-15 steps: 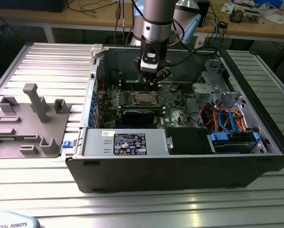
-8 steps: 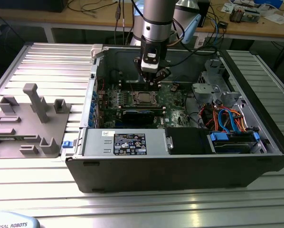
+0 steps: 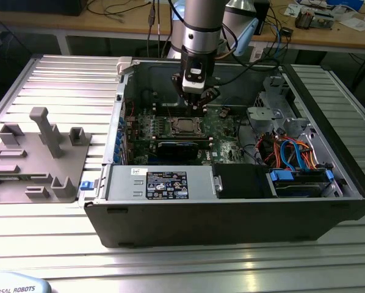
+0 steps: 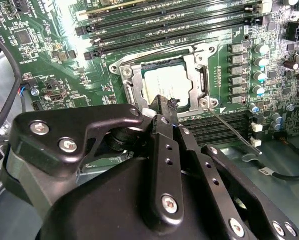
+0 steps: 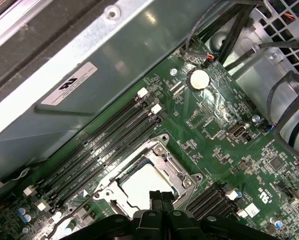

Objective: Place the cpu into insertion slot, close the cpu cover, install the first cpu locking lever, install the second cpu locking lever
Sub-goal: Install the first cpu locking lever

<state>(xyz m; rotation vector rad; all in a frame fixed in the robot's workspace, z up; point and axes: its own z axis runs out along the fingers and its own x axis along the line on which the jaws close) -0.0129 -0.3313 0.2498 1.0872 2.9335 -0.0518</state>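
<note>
In the exterior view, the gripper (image 3: 198,105) hung inside the open computer case (image 3: 231,213), at twelve o'clock of the cpu (image 3: 184,126). In the second wrist view, its fingers (image 4: 164,107) were pressed together, nothing seen between them, at the edge of the cpu cover (image 4: 200,82). The cover lay flat around the cpu (image 4: 167,82), seated in the insertion slot (image 4: 122,70). In the first wrist view, the gripper (image 5: 159,196) met the cover's (image 5: 175,172) rim.

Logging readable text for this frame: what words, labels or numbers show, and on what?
Sticker on the power supply: print too small to read.
Label on the case wall: too small to read.
Motherboard markings: too small to read.
Pale housing, exterior view's lower left: a maker's name, left unquoted.
</note>
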